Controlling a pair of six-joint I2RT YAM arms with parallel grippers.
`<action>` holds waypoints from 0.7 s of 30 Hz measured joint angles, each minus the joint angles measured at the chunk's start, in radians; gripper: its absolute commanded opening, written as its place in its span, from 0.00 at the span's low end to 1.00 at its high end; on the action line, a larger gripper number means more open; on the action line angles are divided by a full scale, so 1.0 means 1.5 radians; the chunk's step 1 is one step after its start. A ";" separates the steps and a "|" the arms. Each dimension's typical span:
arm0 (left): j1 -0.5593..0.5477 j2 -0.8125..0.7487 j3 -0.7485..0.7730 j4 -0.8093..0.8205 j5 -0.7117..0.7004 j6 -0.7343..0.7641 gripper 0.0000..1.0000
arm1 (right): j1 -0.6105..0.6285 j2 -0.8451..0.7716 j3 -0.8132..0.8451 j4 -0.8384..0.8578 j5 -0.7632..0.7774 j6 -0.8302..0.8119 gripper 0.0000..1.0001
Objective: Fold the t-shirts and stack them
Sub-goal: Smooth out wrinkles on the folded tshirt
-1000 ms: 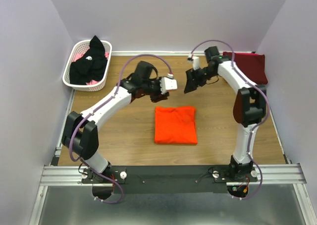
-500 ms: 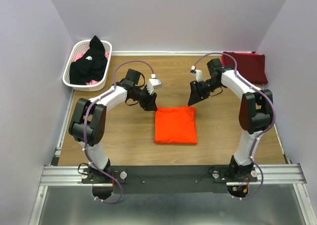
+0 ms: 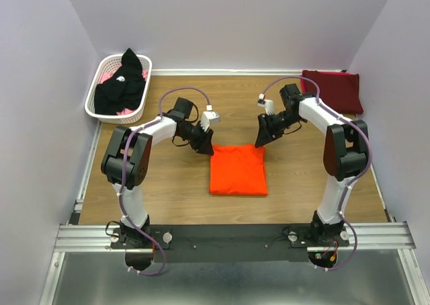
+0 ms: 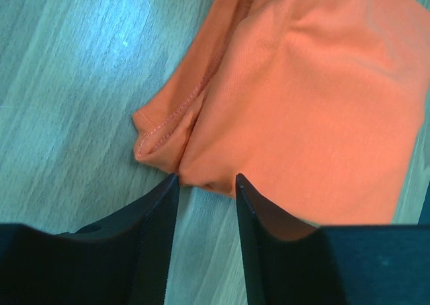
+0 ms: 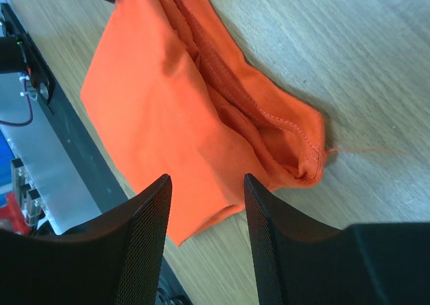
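**Orange shirt folded at mid-table, both grippers at its far corners**

We start with the one container: the white slotted basket (image 3: 92, 98) sits in the far left corner of the table (image 3: 168, 184). The black t-shirt (image 3: 125, 84) lies crumpled in it, filling most of it, with one peak of cloth pointing up over the far rim. Bits of pink cloth (image 3: 104, 78) show underneath it.

The orange t-shirt (image 3: 237, 169) lies flat in the middle of the table between the two arms, well apart from the basket. It is folded into a nearly square packet whose sides run in line with the table edges, so we cannot give it a clear long axis. Both wrist views show stacked, hemmed layers at its far corners. The maroon t-shirt (image 3: 336, 90) lies folded in the far right corner, with its longer side running left to right along the back wall.

The left gripper (image 3: 203, 146) is low at the orange shirt's far left corner. In its wrist view the fingers stand apart and the cloth corner sits right at the tips (image 4: 205, 179), not pinched. The right gripper (image 3: 261, 140) is at the far right corner, and its fingers are likewise spread (image 5: 207, 179). Orange cloth shows in the gap between them, but nothing is clamped.
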 measured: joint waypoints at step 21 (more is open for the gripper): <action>0.001 -0.069 0.020 0.000 0.028 -0.010 0.00 | -0.001 -0.010 -0.026 -0.001 0.024 -0.019 0.01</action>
